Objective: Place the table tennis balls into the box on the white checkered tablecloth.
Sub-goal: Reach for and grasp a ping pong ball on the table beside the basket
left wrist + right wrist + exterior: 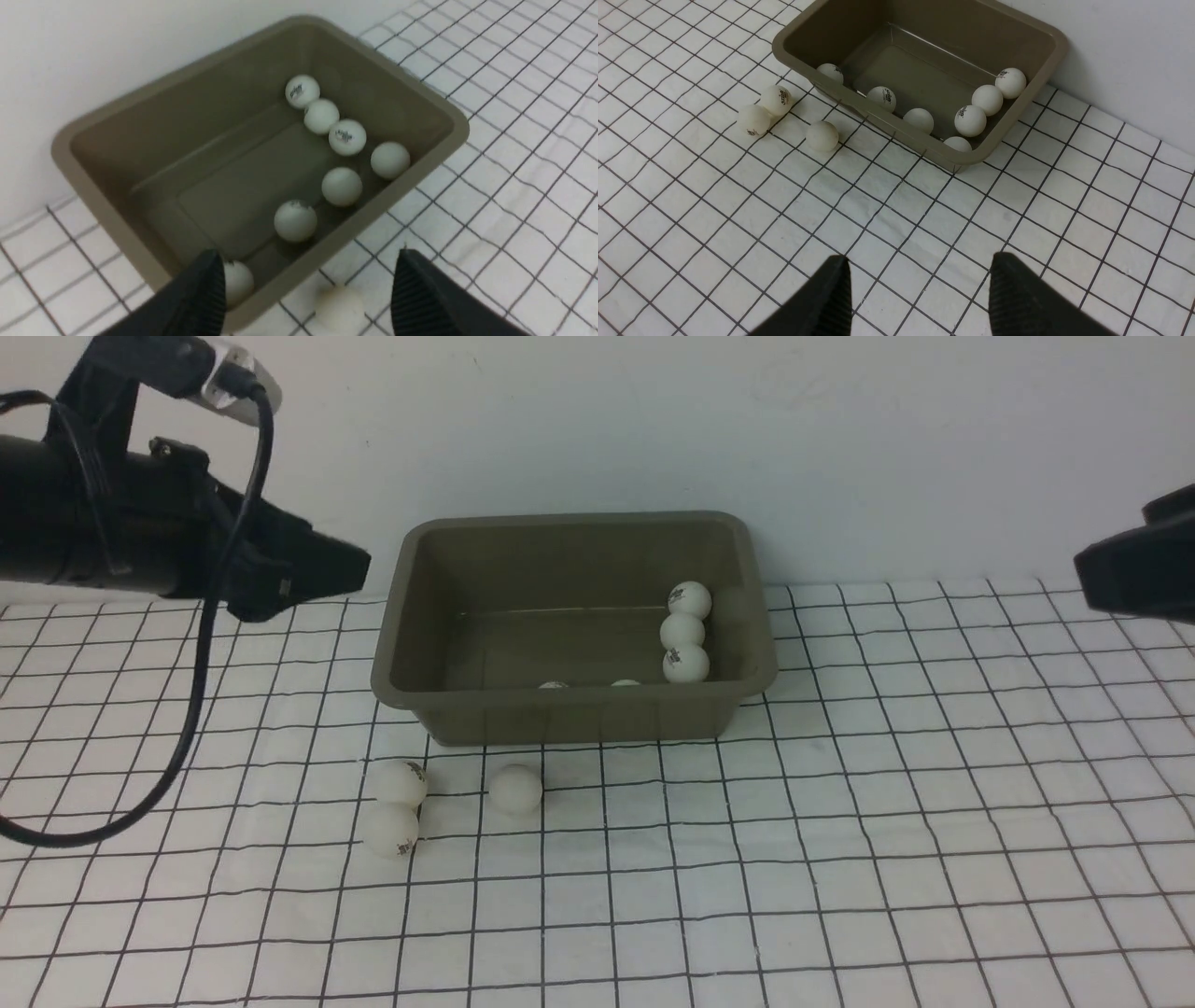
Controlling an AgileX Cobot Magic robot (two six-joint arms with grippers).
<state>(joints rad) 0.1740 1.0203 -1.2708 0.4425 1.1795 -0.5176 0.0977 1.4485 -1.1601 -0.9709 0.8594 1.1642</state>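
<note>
Cloth: the white checkered tablecloth (840, 849) is white fabric with a thin black grid, faintly wrinkled, and covers the whole lower scene.
Wall: a plain pale wall (840, 429) rises straight behind the cloth's far edge.
Box: the box (569, 721) is smooth olive-grey plastic, rectangular, with rounded corners, a flared rim and inward-sloping walls. It sits on the cloth at centre, close to the wall.
Left claw: the left claw (309, 261) is black with ribbed inner faces, its fingers spread apart and nothing between them. It hangs raised above the cloth just left of the box's left rim. A black cable (201, 644) loops down from its arm.
Right claw: the right claw (920, 263) has the same black fingers, parted and empty, and is well off to the right of the box. The front view cuts it off at the frame edge.
Balls in the box: seven table tennis balls (969, 120), matte white spheres, lie along the right wall and the near wall.
Hidden: from the front the near wall covers most of them, so three show whole and two only as slivers.
Balls on the cloth: three more lie just in front of the box's left half, two touching (401, 782) and one apart (515, 789). They are lower than the left claw and slightly farther from the robot.
Logos: small dark logos (888, 93) mark some balls, too blurred to read.
</note>
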